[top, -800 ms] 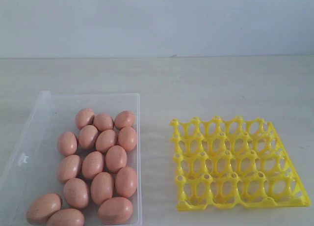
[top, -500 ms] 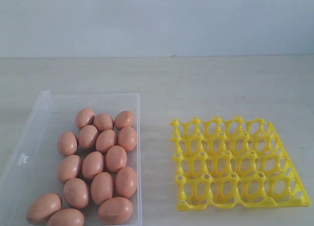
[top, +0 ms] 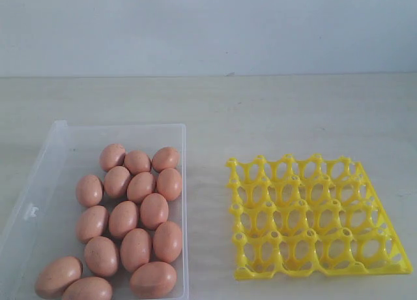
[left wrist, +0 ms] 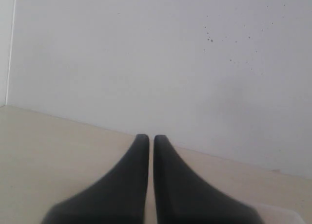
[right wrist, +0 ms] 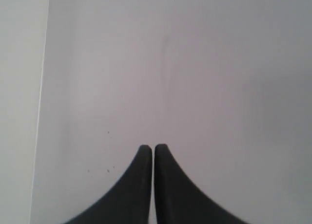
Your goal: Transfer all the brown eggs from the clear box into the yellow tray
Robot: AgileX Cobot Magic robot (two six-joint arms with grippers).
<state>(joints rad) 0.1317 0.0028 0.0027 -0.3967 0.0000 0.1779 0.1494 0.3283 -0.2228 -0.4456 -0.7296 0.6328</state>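
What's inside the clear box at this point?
About sixteen brown eggs lie in the clear box, bunched toward its right wall, with bare floor along the left. The floor beneath the eggs is covered, and the box's near end runs out of frame.

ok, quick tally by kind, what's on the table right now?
brown eggs: 16
clear box: 1
yellow tray: 1
Total: 18
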